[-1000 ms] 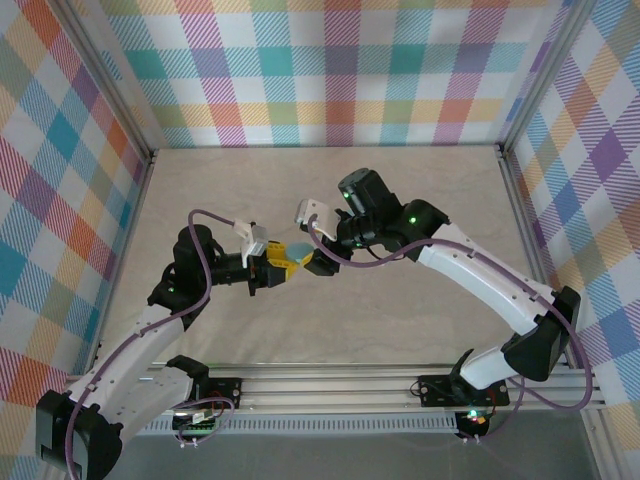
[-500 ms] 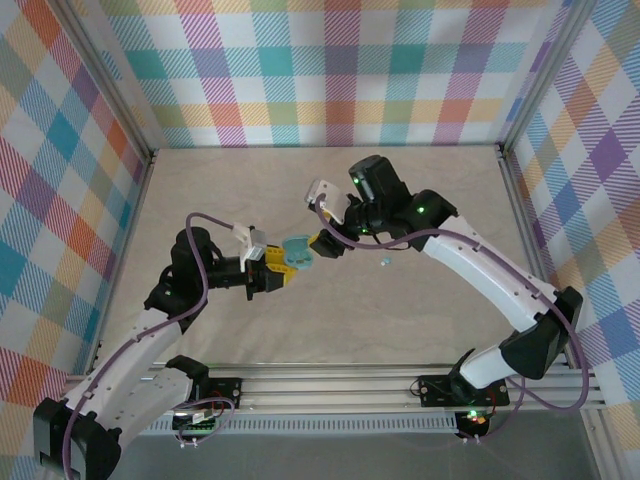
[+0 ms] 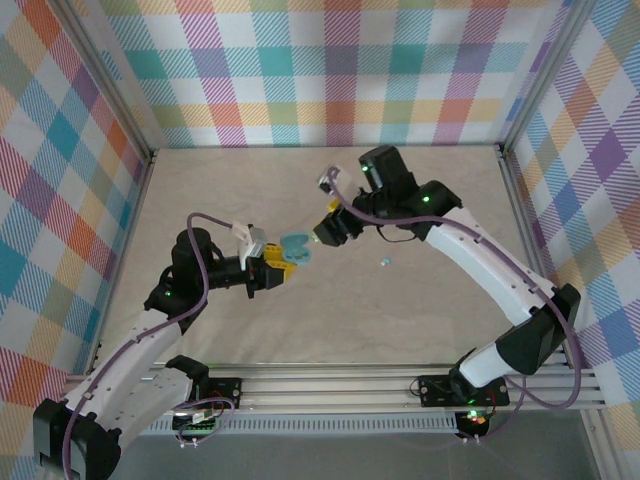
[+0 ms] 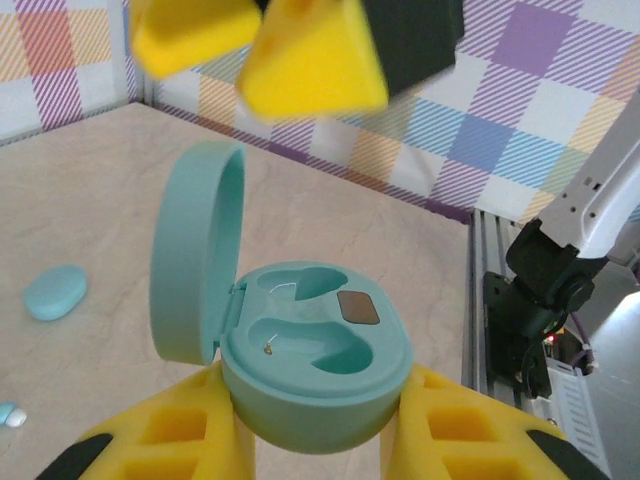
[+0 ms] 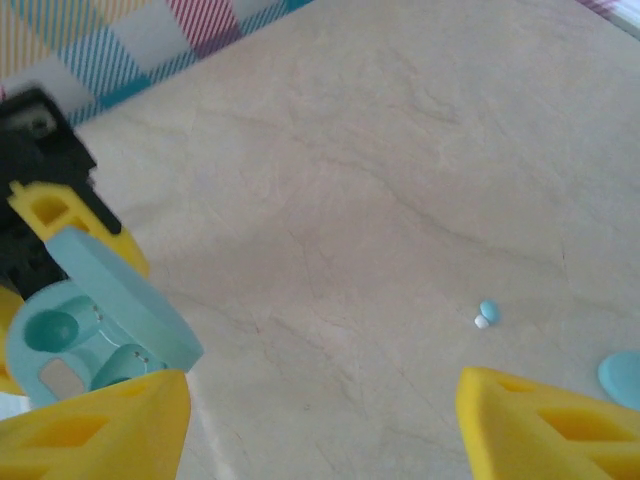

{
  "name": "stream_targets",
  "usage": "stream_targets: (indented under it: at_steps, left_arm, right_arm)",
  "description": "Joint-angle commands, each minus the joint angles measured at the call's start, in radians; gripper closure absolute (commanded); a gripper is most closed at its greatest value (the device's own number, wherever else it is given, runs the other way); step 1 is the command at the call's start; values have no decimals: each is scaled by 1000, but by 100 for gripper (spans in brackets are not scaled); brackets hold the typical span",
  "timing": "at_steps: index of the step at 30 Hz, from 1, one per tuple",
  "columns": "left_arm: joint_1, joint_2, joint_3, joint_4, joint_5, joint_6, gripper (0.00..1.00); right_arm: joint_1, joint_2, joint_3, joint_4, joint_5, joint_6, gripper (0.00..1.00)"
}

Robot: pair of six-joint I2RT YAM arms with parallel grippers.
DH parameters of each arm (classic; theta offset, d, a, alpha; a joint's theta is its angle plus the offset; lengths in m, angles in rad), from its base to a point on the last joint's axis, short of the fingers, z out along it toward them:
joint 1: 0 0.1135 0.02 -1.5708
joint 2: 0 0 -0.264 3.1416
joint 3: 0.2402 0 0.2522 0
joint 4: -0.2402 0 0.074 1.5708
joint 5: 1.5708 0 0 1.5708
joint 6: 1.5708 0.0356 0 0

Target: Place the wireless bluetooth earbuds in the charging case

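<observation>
My left gripper (image 4: 315,405) is shut on the base of a teal charging case (image 4: 315,345), held above the table. Its lid (image 4: 195,265) stands open and both wells look empty. From above, the case (image 3: 296,248) sits at the tip of the left gripper (image 3: 280,264), and my right gripper (image 3: 328,228) hangs open just beyond it, holding nothing. One tiny blue earbud with a white tip (image 3: 385,262) lies on the table to the right. The right wrist view shows that earbud (image 5: 486,314) ahead of the open right gripper (image 5: 325,425) and the case (image 5: 90,330) at the left.
A teal pebble-shaped piece (image 4: 55,292) lies on the table beyond the case, and a small blue and white bud (image 4: 10,413) lies nearer. Another teal shape (image 5: 622,378) is cut off by the right edge. Plaid walls and a metal frame (image 3: 520,200) close in the pale table (image 3: 420,310).
The right gripper has drawn back from the case toward the far side. The case lid still stands open, and the earbud on the table is still in view.
</observation>
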Motion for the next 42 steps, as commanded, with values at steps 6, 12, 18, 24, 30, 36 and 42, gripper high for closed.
stream_targets:
  at_steps: [6, 12, 18, 24, 30, 36, 42]
  left_arm:
    - [14, 1, -16, -8, -60, -16, 77]
    - [19, -2, -14, -20, -73, -15, 77]
    - [20, -28, -8, -69, -79, 1, 77]
    - [22, -46, 16, -142, -86, 36, 77]
    - [22, -19, 25, -128, -67, 44, 77]
    - [23, -9, 25, -120, -58, 53, 77]
    - [23, -22, 21, -146, -59, 67, 77]
  right_arm:
    - [-107, -89, -37, -31, -56, 327, 30]
    - [-144, -6, -77, -37, 73, 400, 37]
    - [-145, 148, -67, 13, 104, 377, 53]
    - [-253, 142, -228, 1, 211, 610, 63]
    - [-305, 91, -456, 110, 216, 761, 62]
    - [-306, 200, -479, 124, 193, 778, 68]
    - [-305, 280, -450, 133, 194, 777, 63]
